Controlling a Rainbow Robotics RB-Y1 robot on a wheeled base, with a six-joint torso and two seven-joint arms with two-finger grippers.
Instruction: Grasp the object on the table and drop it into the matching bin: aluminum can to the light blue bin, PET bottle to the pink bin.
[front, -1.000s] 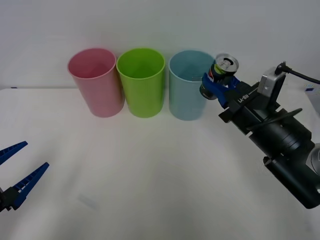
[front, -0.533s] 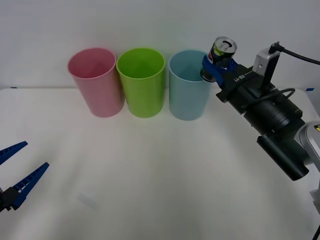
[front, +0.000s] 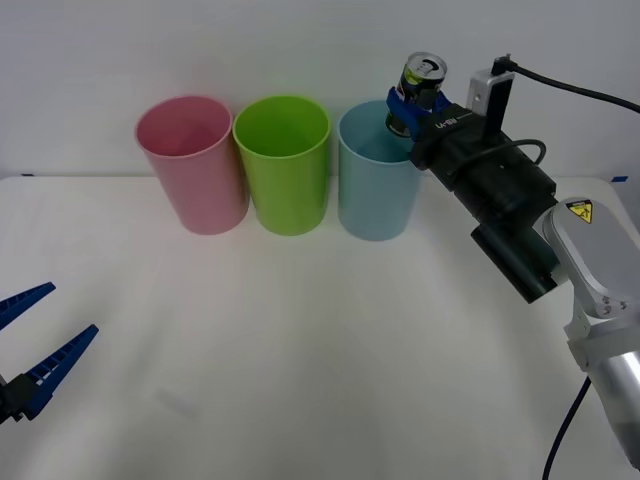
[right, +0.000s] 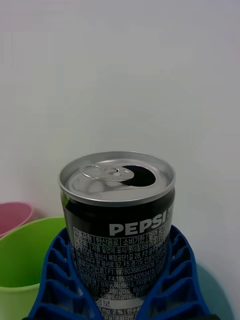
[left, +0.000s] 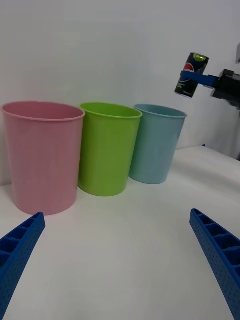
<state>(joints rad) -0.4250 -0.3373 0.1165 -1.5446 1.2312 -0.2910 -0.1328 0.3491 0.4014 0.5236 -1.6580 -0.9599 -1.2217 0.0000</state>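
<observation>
The aluminum can (front: 420, 85), black-labelled with a silver pull-tab top, is held upright in the air with my right gripper (front: 404, 108) shut on its lower half. It hangs above the right rim of the light blue bin (front: 374, 190). From the right wrist the can (right: 118, 215) stands between the blue fingers (right: 60, 270). The pink bin (front: 194, 170) is the leftmost of the row on the table (front: 300, 340). My left gripper (front: 28, 345) rests open low at the front left. Its view shows the can (left: 191, 75) up beyond the light blue bin (left: 156, 145).
A lime green bin (front: 283, 168) stands between the pink and light blue ones, the three nearly touching along the table's back. A white wall rises behind them. The right arm's black body (front: 510, 210) reaches over the table's right side.
My right gripper has carried the can to the left, from beside the light blue bin to above its right rim. The left arm has stayed put.
</observation>
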